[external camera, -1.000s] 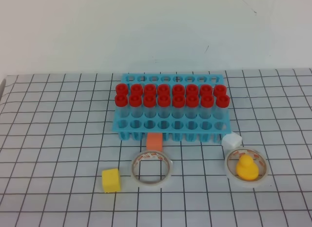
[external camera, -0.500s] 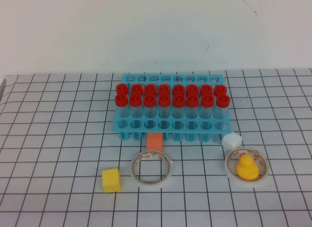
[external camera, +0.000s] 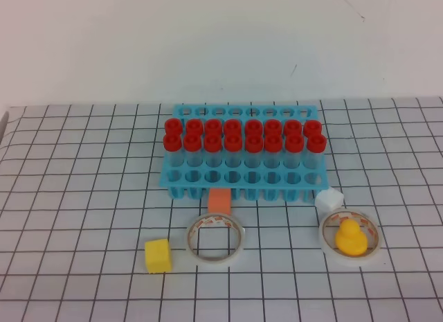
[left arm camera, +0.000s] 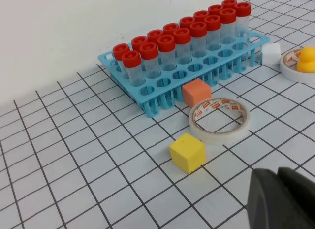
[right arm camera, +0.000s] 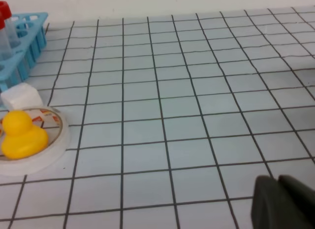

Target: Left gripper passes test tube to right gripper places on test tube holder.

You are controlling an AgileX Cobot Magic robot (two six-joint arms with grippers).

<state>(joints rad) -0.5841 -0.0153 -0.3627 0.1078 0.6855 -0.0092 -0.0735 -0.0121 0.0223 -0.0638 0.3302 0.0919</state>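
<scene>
The light blue test tube holder (external camera: 242, 178) stands at the middle back of the gridded table, with two rows of red-capped test tubes (external camera: 242, 138) upright in it and its front row of holes empty. It also shows in the left wrist view (left arm camera: 147, 98) and at the left edge of the right wrist view (right arm camera: 29, 27). Neither gripper shows in the exterior view. The left gripper (left arm camera: 278, 171) is a dark shape at the bottom right of its wrist view, its fingers together and holding nothing. The right gripper (right arm camera: 278, 179) looks the same. No tube lies loose.
In front of the holder are an orange cube (external camera: 219, 201), an empty tape roll (external camera: 216, 239), a yellow cube (external camera: 158, 255), a white cube (external camera: 329, 199) and a second tape roll (external camera: 374, 247) with a yellow duck (external camera: 351, 237) inside. A white wall stands behind.
</scene>
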